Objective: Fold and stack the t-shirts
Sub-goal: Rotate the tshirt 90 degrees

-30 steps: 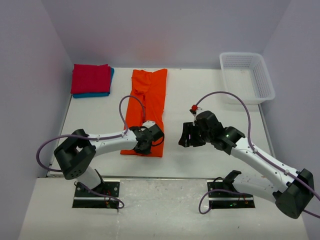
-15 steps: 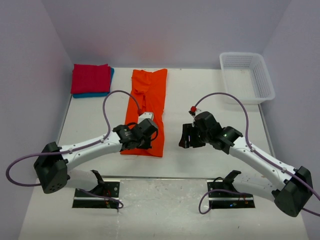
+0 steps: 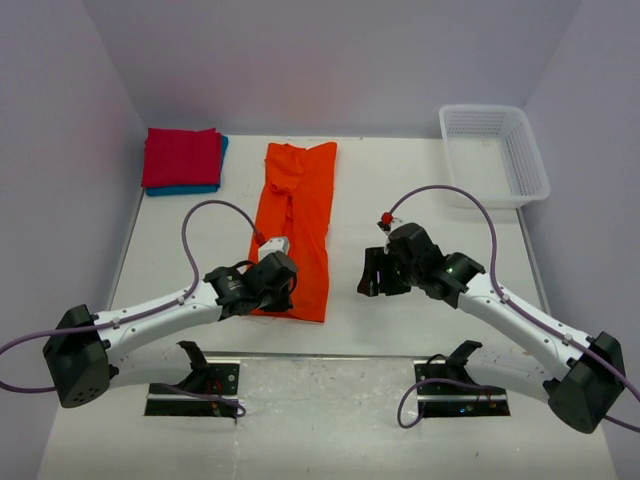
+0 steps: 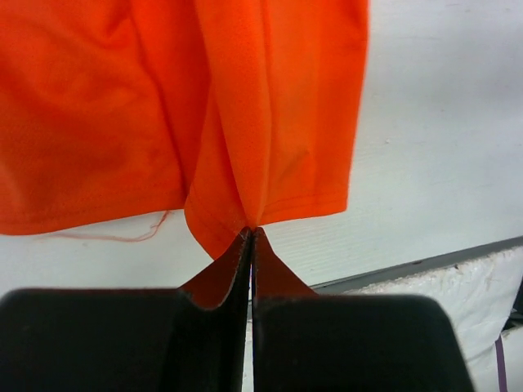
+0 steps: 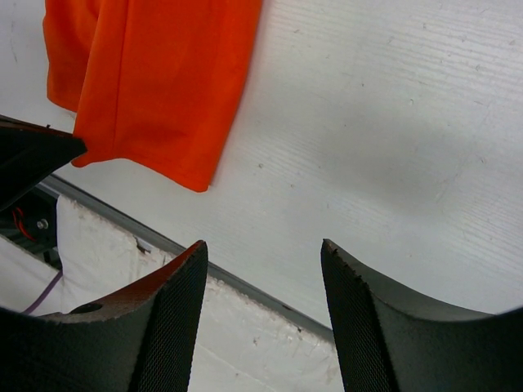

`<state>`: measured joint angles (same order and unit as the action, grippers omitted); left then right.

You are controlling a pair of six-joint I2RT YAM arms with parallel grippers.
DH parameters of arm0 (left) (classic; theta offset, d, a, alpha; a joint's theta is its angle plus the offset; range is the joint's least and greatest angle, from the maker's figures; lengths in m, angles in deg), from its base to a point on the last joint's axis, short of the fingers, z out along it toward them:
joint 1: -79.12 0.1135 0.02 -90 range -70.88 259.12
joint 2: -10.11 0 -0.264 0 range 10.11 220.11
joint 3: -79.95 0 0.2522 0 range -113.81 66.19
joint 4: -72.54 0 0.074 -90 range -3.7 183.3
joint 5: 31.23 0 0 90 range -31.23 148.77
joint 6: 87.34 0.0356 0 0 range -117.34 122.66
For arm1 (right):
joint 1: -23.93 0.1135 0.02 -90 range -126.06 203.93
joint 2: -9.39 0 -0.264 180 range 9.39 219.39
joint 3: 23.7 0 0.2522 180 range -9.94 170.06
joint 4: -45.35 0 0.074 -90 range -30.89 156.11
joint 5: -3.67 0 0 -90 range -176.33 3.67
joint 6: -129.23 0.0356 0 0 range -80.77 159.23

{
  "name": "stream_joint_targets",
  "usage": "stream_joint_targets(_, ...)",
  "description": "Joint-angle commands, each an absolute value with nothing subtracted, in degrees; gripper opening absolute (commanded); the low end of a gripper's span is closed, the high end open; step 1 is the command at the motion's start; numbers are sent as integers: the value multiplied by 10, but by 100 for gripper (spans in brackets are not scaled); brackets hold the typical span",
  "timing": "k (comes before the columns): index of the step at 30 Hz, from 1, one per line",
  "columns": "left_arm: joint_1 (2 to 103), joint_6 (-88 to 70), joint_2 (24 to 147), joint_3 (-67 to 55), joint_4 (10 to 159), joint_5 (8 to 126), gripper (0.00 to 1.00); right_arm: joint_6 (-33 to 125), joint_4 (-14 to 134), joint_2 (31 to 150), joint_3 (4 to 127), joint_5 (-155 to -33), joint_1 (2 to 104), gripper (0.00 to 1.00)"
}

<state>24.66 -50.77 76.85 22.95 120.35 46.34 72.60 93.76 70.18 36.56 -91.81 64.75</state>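
Orange t-shirt (image 3: 295,225): lies as a long narrow strip on the counter (image 3: 420,190), running away from the arms, its near hem close to the counter's near edge.
Left fingers (image 4: 163,335): pressed together on that near hem, with a small peak of orange cloth pinched between the tips.
Right fingers (image 5: 163,327): apart and holding nothing, hovering over bare counter just beside the strip's near right corner.
Finished stack: the crimson t-shirt (image 3: 182,157) sits folded on the blue t-shirt (image 3: 185,189) at the far left corner, well apart from the strip.
Basket (image 3: 524,158): far right corner, not involved.
Step in hand: probably straightening the strip by tugging the near hem toward the counter's near edge.
Doing it well: the hem is held at one spot only, so its free corners will likely droop. Better that the right fingers take the near right corner first. Then lift just clear, keep both grips level, and pull straight toward the counter's near edge.
Watch for: a thin pinch slipping, or catching only the top layer. Whether all layers are held cannot be told.
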Motion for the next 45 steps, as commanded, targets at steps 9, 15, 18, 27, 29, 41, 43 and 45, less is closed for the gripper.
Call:
stream_joint_targets(9, 245, -607, 779, 266, 1266, 368, 0, 725, 905, 711, 349, -939, 650, 59)
stream_joint_targets(15, 246, -650, 787, 266, 1316, 320, 0, 725, 893, 712, 334, -943, 650, 59)
stream_joint_targets(18, 246, -687, 799, 266, 1345, 303, 0, 724, 887, 716, 329, -943, 650, 59)
stream_joint_targets(27, 245, -715, 885, 240, 1367, 307, 14, 720, 855, 739, 315, -972, 650, 59)
stream_joint_targets(29, 233, -728, 877, 233, 1380, 292, 17, 722, 848, 741, 308, -977, 649, 59)
stream_joint_targets(41, 107, -854, 936, 72, 1577, 201, 33, 719, 839, 765, 314, -965, 650, 60)
stream_joint_targets(43, 95, -852, 947, 41, 1592, 190, 33, 719, 848, 762, 319, -957, 649, 60)
stream_joint_targets(45, 89, -827, 960, 9, 1595, 169, 32, 726, 871, 744, 325, -914, 649, 60)
